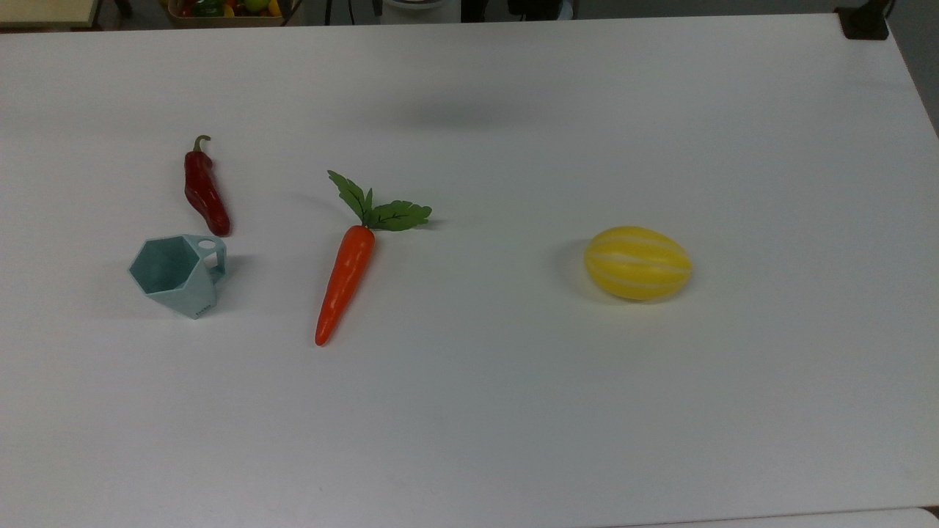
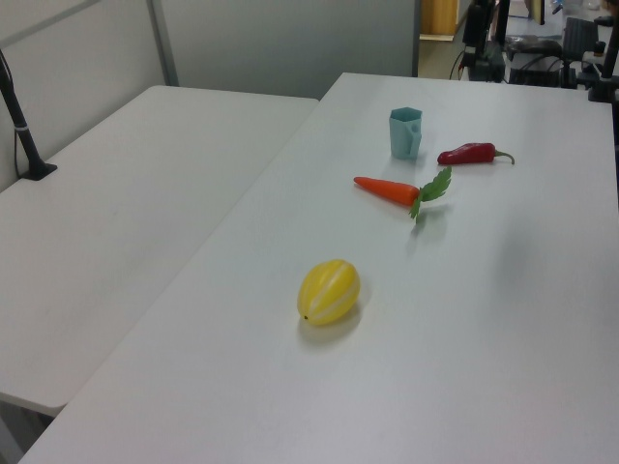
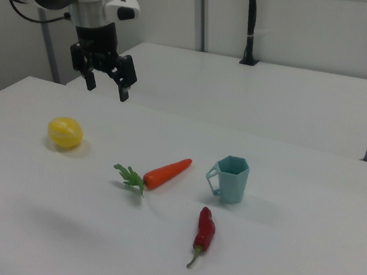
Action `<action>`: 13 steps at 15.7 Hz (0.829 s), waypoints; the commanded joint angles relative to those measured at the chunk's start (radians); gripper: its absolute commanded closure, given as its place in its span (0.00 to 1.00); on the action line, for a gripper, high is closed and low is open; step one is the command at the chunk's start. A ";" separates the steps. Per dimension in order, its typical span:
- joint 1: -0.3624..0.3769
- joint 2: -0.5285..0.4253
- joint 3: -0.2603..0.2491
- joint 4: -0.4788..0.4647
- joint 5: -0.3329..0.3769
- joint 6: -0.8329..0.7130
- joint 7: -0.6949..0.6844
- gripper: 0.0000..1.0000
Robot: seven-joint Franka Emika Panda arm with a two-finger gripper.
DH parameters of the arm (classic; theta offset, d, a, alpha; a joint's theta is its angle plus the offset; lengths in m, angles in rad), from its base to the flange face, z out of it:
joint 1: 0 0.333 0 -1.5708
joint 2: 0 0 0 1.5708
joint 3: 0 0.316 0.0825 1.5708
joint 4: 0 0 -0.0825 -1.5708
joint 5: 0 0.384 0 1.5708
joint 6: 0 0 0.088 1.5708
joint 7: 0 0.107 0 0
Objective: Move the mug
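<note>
No text, label, brand, number or sign can be read anywhere in these views. The mug (image 1: 178, 273) carries a tiny dark mark low on the facet facing the top view's bottom edge, close to its base, but it is too small to make out.
</note>
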 commanded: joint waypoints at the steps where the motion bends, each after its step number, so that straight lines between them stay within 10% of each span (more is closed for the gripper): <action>1: 0.012 -0.035 -0.015 -0.036 0.015 0.013 0.025 0.00; 13: 0.012 -0.035 -0.010 -0.036 0.010 -0.014 0.036 0.00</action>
